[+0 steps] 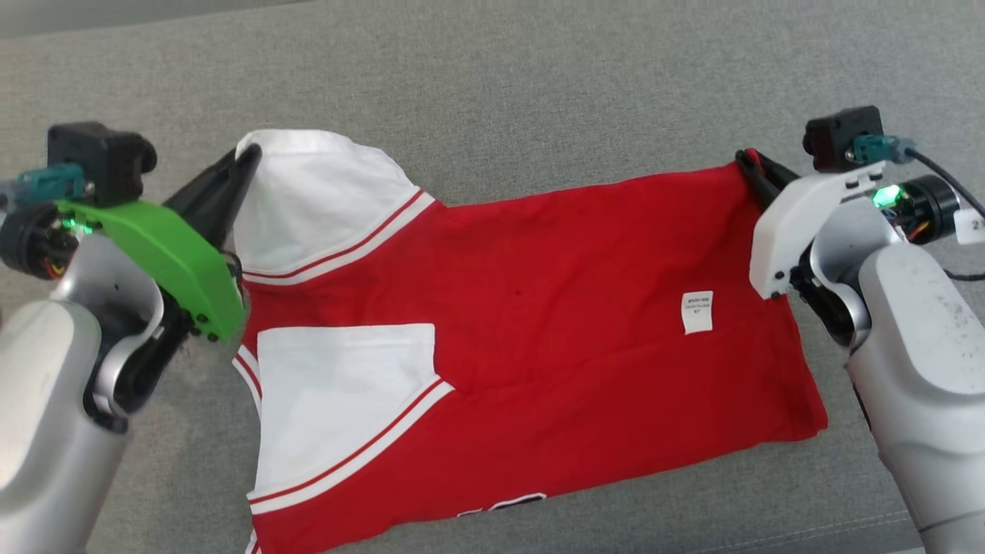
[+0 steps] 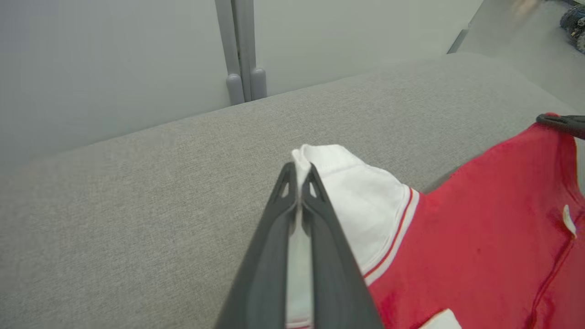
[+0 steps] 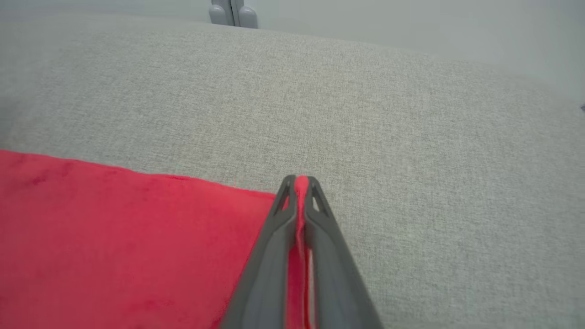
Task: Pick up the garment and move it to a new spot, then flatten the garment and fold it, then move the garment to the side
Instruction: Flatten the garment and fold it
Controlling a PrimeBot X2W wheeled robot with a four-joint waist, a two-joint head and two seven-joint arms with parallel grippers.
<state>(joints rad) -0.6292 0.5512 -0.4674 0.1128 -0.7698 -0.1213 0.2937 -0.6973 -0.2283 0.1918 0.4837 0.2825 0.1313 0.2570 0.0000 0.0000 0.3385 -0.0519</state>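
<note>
Head view: we note the red jersey (image 1: 539, 308) spread nearly flat on the grey fabric cushion (image 1: 539, 85). It lies crosswise, with the sleeves toward the robot's left and the hem toward its right. The far white sleeve (image 1: 315, 192) rises a little at its outer edge, and the near white sleeve (image 1: 338, 400) lies flat, both trimmed with red stripes. A small white label (image 1: 697, 312) sits on the red body toward the hem (print too small to read). The left gripper (image 1: 248, 154), under its green cover, meets the outer edge of the far sleeve. The right gripper (image 1: 746, 159), under its white cover, meets the far hem corner. Left wrist view: the two dark fingers are pressed together on the sleeve's white edge, with a strip of white cloth running down between them, so this pincer is fully closed with the jersey in its hold. Beyond it the red body runs off to that view's right, where the other arm's dark fingertip touches the far corner. A pale wall (image 2: 114, 68) and two grey posts (image 2: 242, 55) stand behind the cushion. Right wrist view: the fingers are closed here too, and a pinch of red cloth shows at their tips and down the narrow gap between them. The rest of the jersey lies on the cushion to that view's left.
</note>
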